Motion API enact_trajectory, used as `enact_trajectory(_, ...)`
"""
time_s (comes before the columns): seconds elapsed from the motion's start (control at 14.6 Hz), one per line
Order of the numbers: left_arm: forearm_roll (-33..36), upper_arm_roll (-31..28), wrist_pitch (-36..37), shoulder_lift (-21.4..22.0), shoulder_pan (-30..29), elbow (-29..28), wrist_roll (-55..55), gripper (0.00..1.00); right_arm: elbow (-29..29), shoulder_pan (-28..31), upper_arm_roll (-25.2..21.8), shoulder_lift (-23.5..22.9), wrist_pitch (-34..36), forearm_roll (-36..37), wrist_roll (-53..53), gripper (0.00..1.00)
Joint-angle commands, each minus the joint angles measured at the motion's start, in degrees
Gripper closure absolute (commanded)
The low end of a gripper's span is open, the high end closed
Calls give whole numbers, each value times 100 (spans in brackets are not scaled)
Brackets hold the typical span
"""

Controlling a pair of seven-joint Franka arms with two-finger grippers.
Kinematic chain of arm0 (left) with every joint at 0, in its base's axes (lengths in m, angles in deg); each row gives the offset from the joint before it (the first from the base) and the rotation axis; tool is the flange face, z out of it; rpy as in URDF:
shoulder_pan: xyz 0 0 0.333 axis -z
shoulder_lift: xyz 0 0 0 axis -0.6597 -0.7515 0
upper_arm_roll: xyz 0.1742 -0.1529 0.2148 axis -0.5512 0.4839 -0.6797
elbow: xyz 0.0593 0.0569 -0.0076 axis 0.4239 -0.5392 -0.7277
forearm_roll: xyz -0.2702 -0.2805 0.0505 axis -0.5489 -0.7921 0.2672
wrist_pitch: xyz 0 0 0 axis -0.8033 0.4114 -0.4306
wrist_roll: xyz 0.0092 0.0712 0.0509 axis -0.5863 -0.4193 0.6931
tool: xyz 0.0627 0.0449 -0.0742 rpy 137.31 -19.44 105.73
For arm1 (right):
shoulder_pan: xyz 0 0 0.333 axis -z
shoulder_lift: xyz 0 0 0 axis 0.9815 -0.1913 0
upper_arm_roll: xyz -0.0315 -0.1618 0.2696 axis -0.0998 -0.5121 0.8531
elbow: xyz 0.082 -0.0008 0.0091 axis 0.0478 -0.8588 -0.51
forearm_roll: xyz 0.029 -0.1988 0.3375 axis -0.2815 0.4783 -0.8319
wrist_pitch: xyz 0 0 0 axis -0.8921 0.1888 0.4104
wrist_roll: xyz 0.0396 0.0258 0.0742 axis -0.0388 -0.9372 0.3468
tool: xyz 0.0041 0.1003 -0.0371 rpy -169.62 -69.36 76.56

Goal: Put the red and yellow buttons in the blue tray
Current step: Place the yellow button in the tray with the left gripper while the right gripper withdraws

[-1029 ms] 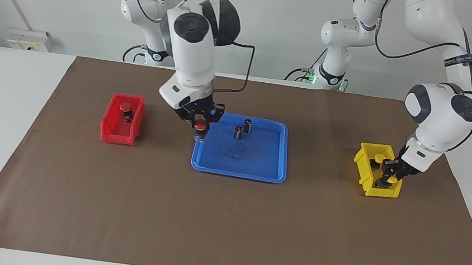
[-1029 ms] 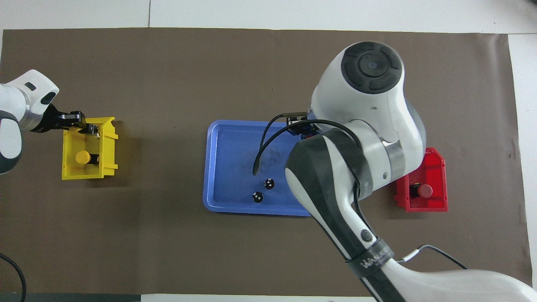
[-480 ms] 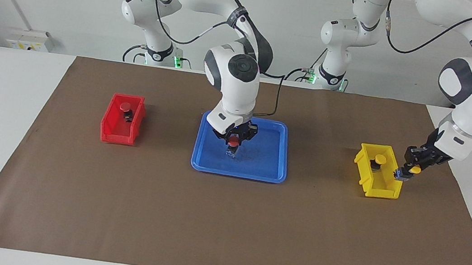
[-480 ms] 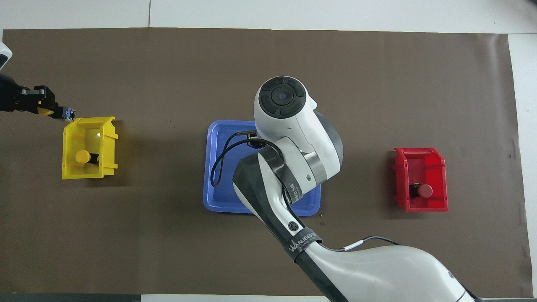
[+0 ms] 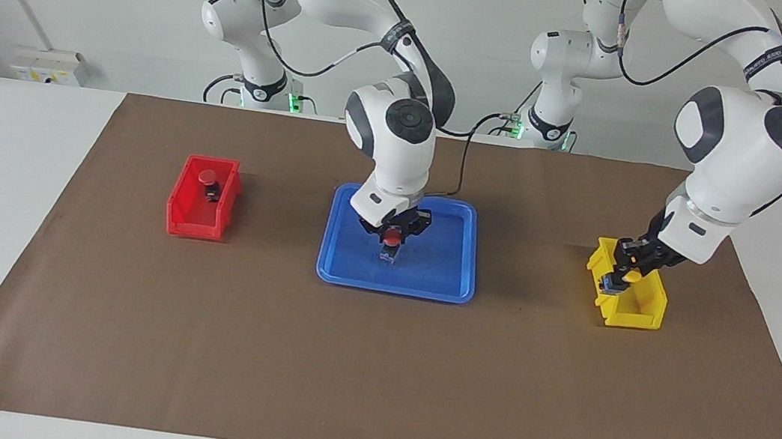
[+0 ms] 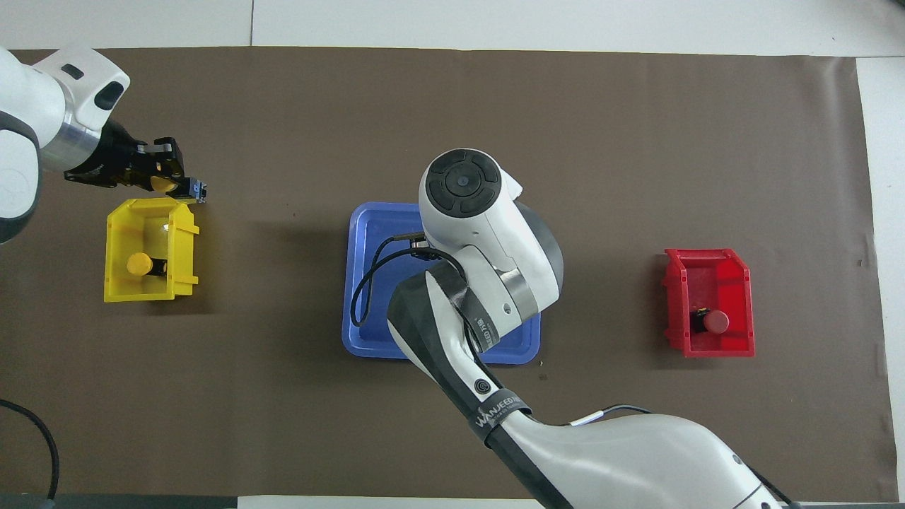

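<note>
1. Right claw (image 5: 391, 238) low over blue tray (image 5: 457, 258), clenched on a red button (image 5: 393, 236) — cap up.
2. Left claw (image 5: 622, 274) over yellow bin (image 5: 639, 311), clamped on a yellow button (image 5: 630, 277).
3. Second yellow button (image 6: 139, 264) lying in that bin.
4. Second red button (image 5: 209, 179) in red bin (image 5: 188, 212), toward the right arm's end of the counter.
5. Right arm's bulk hides most of the tray's inside from overhead — contents unreadable.

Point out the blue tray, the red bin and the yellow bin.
blue tray (image 5: 443, 260): facing view, bare floor.
red bin (image 5: 190, 227): facing view, front wall.
yellow bin (image 6: 121, 237): overhead view, inside floor.
</note>
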Motion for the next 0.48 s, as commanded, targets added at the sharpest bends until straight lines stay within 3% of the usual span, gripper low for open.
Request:
enact_trajectory(0.0, -73, -60, -496, -37, 416, -179, 605, 99, -319, -10, 113, 132, -216, -113, 54, 79)
enact_trajectory(0.07, -73, -51, -594, -55, 548, -187, 720, 99, -337, -10, 123, 132, -198, -113, 54, 75)
enact_trajectory(0.14, -73, -51, -630, -99, 662, -196, 730, 99, -372, -10, 123, 149, -216, -104, 54, 62)
enact_trajectory(0.21, -73, -51, -656, -125, 777, -196, 783, 99, -390, -2, 123, 149, -225, -104, 62, 38)
enact_trajectory(0.27, -73, -69, -717, -204, 961, -205, 887, 99, -346, 16, 123, 149, -181, -96, 62, 19)
enact_trajectory(0.41, -38, -69, -762, -301, 1164, -196, 924, 99, -241, 112, 88, 245, -102, -52, 62, 18)
